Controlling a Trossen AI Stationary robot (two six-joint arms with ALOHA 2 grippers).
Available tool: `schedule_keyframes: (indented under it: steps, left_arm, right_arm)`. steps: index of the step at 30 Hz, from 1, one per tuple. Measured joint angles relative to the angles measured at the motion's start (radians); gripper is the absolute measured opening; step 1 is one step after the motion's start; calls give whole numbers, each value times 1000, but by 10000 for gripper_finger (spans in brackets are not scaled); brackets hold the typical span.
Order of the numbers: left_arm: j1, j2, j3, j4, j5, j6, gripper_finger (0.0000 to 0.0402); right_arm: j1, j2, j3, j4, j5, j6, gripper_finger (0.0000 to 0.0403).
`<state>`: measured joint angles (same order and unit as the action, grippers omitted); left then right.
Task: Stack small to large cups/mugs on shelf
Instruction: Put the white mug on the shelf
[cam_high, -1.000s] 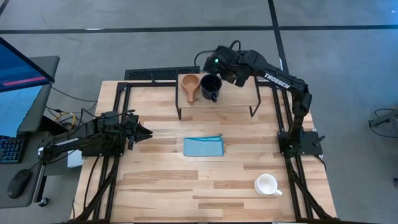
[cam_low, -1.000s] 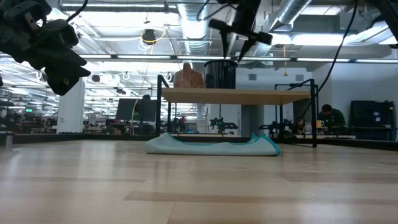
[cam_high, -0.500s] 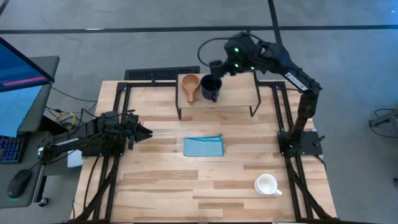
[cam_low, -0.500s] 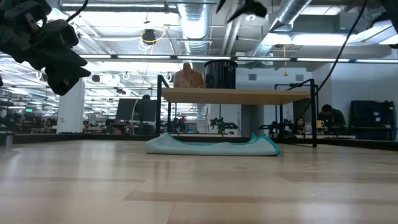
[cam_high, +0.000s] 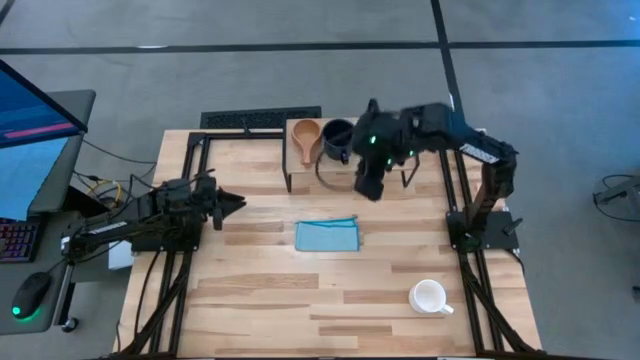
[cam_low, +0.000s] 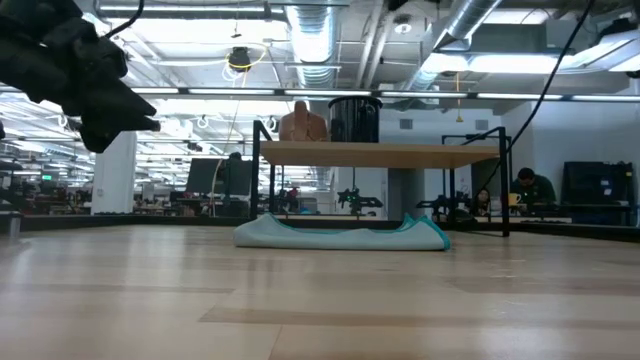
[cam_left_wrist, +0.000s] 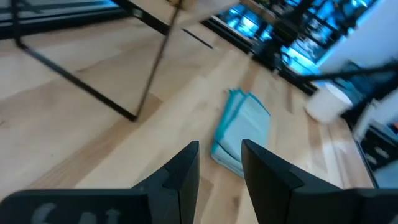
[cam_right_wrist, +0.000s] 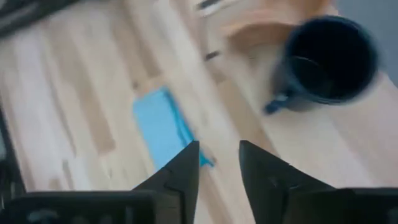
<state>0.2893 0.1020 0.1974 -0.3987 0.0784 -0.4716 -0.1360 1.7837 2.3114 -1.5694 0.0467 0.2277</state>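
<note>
The shelf (cam_high: 385, 160) (cam_low: 385, 155) stands at the table's far side. On its board stand the tan wooden cup (cam_high: 306, 133) (cam_low: 302, 122) and, right beside it, the dark navy mug (cam_high: 338, 138) (cam_low: 355, 118) (cam_right_wrist: 326, 59), both on their bases. The white mug (cam_high: 430, 296) (cam_left_wrist: 328, 102) stands near the table's near right corner. My right gripper (cam_high: 368, 182) (cam_right_wrist: 219, 162) hangs high over the shelf's near edge, fingers close together, holding nothing, and is out of the low view. My left gripper (cam_high: 235, 203) (cam_left_wrist: 219, 163) waits above the table's left side, partly open and holding nothing.
A folded blue cloth (cam_high: 327, 236) (cam_low: 340, 235) lies at mid-table in front of the shelf. The shelf's thin black legs (cam_left_wrist: 149, 87) stand between the two arms. Bare wood stretches between the cloth and the white mug. A desk with a monitor stands off the table's left edge.
My right gripper has risen from above the navy mug at the shelf's far side and swung toward the table's near edge, now over the shelf's near edge. The navy mug and the tan cup have stayed in place on the shelf.
</note>
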Motion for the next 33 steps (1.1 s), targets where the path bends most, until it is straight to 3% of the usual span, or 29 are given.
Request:
schedule_keyframes:
  steps: [7, 12, 19, 26, 33]
  left_arm:
    - [0, 0, 0, 2, -46, -107, 109]
    - [0, 0, 0, 17, -55, -132, 109]
    - [0, 0, 0, 58, -61, -144, 109]
    - [0, 0, 0, 61, -60, -154, 109]
    - [0, 0, 0, 57, -68, -154, 109]
  right_arm:
    - [146, -22, -100, 1, 4, -126, 109]
    - [200, -109, -277, -1, 34, -116, 108]
    - [256, -352, -631, 49, 82, 70, 108]
    - [405, -636, -991, 302, 87, 316, 108]
    - [582, -723, -1186, 419, 81, 559, 108]
